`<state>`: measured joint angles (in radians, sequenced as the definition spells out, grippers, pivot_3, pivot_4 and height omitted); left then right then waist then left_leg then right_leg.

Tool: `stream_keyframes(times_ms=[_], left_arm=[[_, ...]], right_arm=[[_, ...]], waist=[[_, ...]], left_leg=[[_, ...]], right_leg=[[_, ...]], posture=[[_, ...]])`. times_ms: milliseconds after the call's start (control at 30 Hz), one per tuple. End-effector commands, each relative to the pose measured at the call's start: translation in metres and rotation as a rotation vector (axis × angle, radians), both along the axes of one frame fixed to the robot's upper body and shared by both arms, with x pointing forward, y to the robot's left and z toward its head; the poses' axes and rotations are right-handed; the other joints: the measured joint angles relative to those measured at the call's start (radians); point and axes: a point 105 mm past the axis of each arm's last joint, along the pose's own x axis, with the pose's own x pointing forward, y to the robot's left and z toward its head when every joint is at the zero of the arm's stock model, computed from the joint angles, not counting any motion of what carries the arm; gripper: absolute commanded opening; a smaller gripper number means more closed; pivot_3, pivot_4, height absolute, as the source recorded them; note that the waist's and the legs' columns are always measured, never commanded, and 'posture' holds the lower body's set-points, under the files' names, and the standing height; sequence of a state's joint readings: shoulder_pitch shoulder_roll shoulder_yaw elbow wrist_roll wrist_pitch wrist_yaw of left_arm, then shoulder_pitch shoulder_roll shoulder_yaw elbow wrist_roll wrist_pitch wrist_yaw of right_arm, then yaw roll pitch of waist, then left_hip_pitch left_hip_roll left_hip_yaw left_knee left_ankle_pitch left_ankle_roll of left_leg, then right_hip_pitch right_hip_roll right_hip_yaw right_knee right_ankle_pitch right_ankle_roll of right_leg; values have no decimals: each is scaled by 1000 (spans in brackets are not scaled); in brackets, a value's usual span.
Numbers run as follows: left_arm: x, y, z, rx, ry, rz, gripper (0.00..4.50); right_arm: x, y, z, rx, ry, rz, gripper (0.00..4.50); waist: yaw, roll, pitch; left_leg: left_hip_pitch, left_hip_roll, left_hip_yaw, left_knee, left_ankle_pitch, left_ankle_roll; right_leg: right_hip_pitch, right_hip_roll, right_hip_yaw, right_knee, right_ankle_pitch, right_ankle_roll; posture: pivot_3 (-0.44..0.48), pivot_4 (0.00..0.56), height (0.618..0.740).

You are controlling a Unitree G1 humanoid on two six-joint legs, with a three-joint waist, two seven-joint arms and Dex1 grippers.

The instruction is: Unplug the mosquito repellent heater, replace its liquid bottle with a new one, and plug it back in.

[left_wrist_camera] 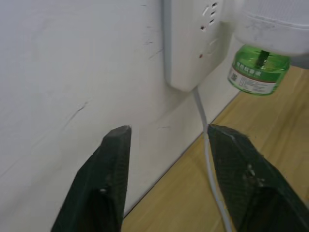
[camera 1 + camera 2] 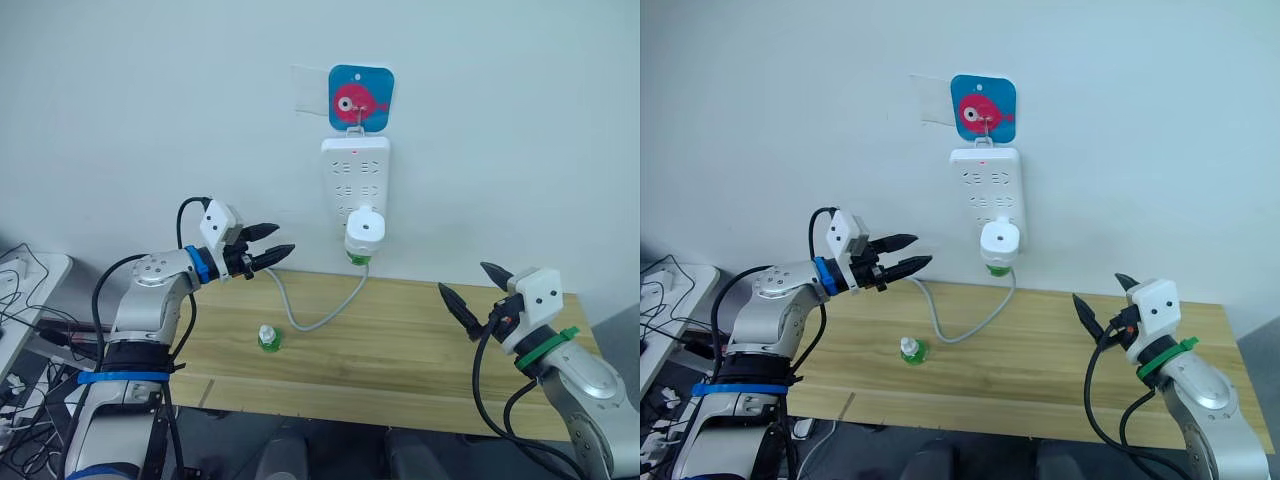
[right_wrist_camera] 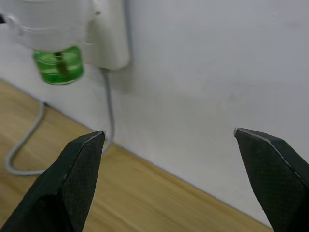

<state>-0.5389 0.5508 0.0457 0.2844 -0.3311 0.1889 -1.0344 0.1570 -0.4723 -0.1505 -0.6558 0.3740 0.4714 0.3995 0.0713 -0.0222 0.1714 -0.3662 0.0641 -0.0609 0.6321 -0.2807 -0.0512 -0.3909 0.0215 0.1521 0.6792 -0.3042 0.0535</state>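
Unplugging is the step in hand, and it is not yet begun: the mosquito repellent heater (image 2: 365, 228) sits plugged into the lower end of the white power strip (image 2: 354, 175) hanging on the wall, with a green liquid bottle (image 1: 259, 69) screwed in beneath it. A second green bottle (image 2: 268, 338), likely the new one, stands upright on the wooden table (image 2: 420, 350), near the strip's grey cable (image 2: 320, 318) but apart from it.

Both grippers are empty. The left gripper (image 2: 266, 247) hovers above the table's left part with its 2 fingers parted a little, pointing toward the heater and well short of it. The right gripper (image 2: 478, 287) hangs over the table's right side with its fingers spread wide, lower than the heater and to its right.

Next, I judge, 1 gripper must close around the heater's rounded body and pull straight out from the wall, perhaps with the other steadying the strip, which hangs from a hook under a blue fish plaque (image 2: 359, 98) and may swing. Room is open on both sides of the heater; the wall behind and the cable below are the limits.
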Motion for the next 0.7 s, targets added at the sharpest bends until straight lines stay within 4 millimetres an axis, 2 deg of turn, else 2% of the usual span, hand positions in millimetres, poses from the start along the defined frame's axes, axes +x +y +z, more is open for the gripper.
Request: stream_keyframes(times_ms=[33,167,467,567,700], left_arm=[[1,-17,26,-27,-76,-70,2697],[4,-32,37,-57,-85,-123,2697],[16,-51,47,-97,-91,-194,2697],[19,-59,47,-95,-95,-235,2697],[24,-66,49,-100,-102,-269,2697]], right_arm=[[-9,25,26,28,-54,129,4500],[-11,45,45,40,-85,225,4500],[-8,67,81,36,-183,282,4500],[-8,70,90,47,-206,274,4500],[-10,72,90,56,-197,264,4500]], waist=[[-3,0,10],[-14,1,22],[-25,4,44],[-24,4,45],[-25,4,48]], left_leg=[[0,0,-1,0,0,0],[-3,0,-5,6,0,0],[-16,0,-21,14,1,-1],[-18,0,-26,14,2,-2],[-20,-1,-28,13,2,-3]], right_leg=[[0,0,-1,0,0,0],[1,0,-4,1,0,0],[0,-1,-22,1,1,0],[0,-1,-27,1,0,-1],[0,-3,-31,1,-2,-4]], posture=[[153,201,740],[148,210,740],[128,225,740],[123,228,740],[118,234,740]])
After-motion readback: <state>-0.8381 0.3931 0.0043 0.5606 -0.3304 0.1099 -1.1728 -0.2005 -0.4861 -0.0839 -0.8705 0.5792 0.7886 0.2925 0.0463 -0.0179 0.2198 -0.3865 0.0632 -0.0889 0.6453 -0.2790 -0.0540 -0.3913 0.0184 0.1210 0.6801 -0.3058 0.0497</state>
